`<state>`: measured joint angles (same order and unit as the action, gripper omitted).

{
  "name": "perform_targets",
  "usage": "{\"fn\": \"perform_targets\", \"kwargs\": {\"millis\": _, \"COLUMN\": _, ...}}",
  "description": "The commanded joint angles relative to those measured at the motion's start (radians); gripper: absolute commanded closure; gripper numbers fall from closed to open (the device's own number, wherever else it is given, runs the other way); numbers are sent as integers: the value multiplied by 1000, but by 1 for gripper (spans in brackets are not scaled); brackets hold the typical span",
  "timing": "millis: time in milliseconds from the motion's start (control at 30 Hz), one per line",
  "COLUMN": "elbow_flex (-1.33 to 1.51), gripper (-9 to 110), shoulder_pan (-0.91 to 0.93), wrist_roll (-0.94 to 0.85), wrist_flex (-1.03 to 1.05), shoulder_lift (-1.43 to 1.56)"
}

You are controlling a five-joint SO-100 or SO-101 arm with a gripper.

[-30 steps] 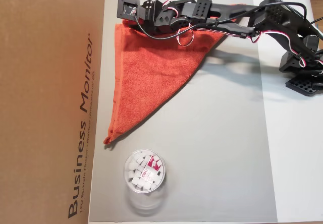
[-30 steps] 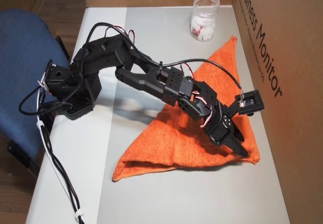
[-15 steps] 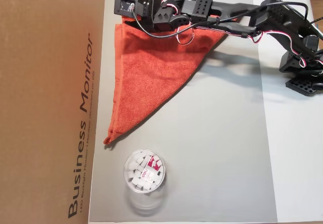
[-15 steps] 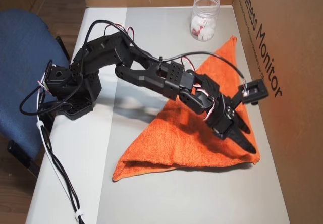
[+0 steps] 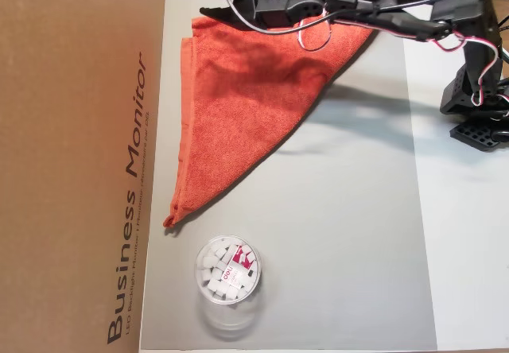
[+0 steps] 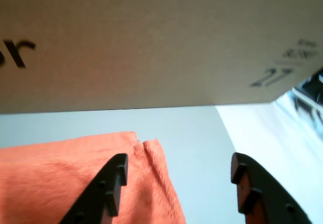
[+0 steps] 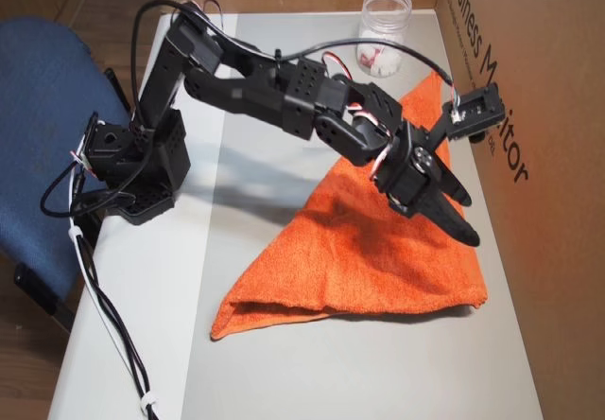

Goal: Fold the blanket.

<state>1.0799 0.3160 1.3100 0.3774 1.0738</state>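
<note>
The blanket (image 7: pixel 378 259) was laid on the grey mat (image 5: pixel 358 234) as a folded triangle beside the cardboard box (image 5: pixel 71 162). The gripper (image 6: pixel 176 176) was held spread wide, empty, above its corner; a low, square approach was judged best.

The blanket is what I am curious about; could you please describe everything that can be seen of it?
The blanket is orange-red terry cloth, folded into a triangle with doubled edges along the cardboard box. It lies flat on the grey mat, one long point reaching toward the plastic jar. In the wrist view its hemmed corner shows two layers slightly offset. The open tool hangs above it, gripping nothing.
</note>
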Motion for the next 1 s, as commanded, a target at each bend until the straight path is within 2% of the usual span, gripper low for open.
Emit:
{"fn": "perform_targets", "kwargs": {"millis": 0, "elbow_flex": 89, "gripper": 81, "shoulder_pan": 15, "wrist_roll": 91, "wrist_flex": 3, "shoulder_lift": 189}}
{"fn": "perform_targets", "kwargs": {"millis": 500, "elbow_flex": 696, "gripper": 81, "shoulder_pan": 106, "wrist_roll": 480, "wrist_flex": 3, "shoulder_lift": 744}}
{"fn": "perform_targets", "kwargs": {"millis": 967, "elbow_flex": 1115, "gripper": 81, "shoulder_pan": 199, "wrist_roll": 736, "wrist_flex": 3, "shoulder_lift": 1172}}
